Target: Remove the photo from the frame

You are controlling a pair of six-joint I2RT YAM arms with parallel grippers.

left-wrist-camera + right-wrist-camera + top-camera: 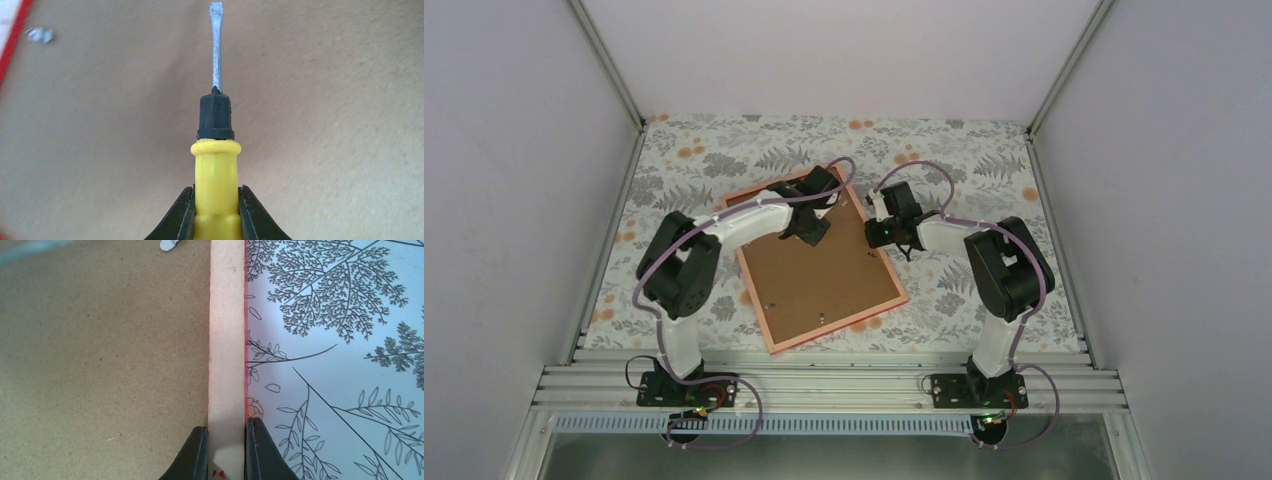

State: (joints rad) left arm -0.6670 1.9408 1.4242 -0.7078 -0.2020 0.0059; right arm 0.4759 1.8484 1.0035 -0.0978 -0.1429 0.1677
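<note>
The frame (pixel 824 270) lies back-up on the bench (pixel 984 160), in the middle of the top view. Over its upper end the left claw (pixel 809 228) holds a screwdriver (pixel 216 170). At its right edge the right claw (pixel 886 232) straddles the rim.

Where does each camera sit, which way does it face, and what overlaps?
Top: above and behind the arm bases, looking down on the frame lying back-up; both arms show.
Left wrist: on the left gripper, looking along its screwdriver over the brown back; its fingers show.
Right wrist: on the right gripper, looking along the frame's rim it clamps; its fingers show.
Shared: top and right wrist both show that rim beside the leafy tablecloth.
</note>
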